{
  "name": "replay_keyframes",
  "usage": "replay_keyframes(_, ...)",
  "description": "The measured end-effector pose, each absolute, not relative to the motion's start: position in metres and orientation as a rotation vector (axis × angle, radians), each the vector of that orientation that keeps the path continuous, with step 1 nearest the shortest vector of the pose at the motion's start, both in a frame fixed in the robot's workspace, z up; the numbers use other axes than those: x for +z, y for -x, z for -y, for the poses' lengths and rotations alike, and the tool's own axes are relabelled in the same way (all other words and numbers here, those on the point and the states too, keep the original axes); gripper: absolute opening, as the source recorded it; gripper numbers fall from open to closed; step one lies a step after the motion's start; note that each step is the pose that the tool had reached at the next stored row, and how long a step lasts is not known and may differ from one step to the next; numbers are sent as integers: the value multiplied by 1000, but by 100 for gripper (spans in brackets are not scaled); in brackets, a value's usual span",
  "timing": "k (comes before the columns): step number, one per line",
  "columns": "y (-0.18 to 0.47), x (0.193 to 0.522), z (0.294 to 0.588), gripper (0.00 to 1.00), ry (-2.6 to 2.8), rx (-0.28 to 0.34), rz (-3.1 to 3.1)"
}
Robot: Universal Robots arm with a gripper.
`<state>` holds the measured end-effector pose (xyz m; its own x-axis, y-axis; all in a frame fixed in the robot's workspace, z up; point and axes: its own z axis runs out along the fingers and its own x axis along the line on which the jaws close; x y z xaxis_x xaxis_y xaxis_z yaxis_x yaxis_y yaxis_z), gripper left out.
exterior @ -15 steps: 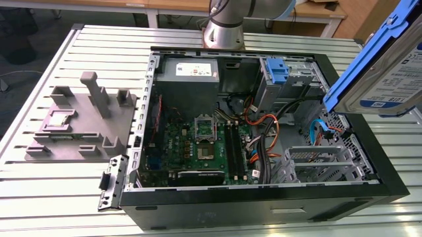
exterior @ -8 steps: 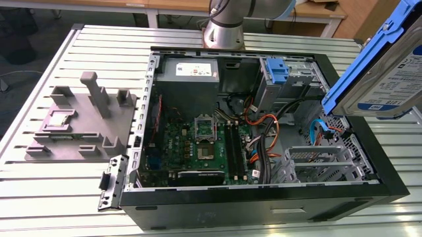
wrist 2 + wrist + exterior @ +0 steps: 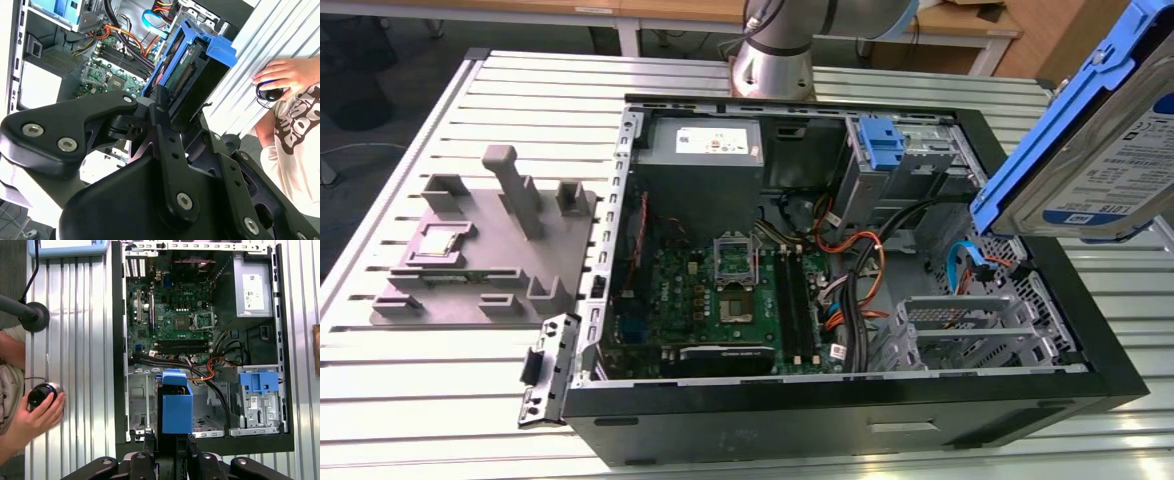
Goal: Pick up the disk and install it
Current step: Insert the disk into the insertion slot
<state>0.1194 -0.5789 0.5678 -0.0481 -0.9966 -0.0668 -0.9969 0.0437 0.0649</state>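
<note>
The disk [image 3: 1087,140] hangs tilted above the open computer case [image 3: 854,400], its blue bracket clamped in the gripper [image 3: 180,112]. The likely trouble is misalignment. A corner could catch the rim of the empty drive cage [image 3: 140,400] or snag the loose cables [image 3: 214,376] beside it — either could twist it in the grip.

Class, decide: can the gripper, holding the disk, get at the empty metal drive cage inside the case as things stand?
Probably yes. The gripper, shut on the disk, hangs over the open case; the cage lies uncovered, though cables run close beside it.
</note>
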Motion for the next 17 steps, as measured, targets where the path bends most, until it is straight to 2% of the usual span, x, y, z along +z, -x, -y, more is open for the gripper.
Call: replay_keyframes(17, -119, 558, 579, 35, 2173, 148, -2259)
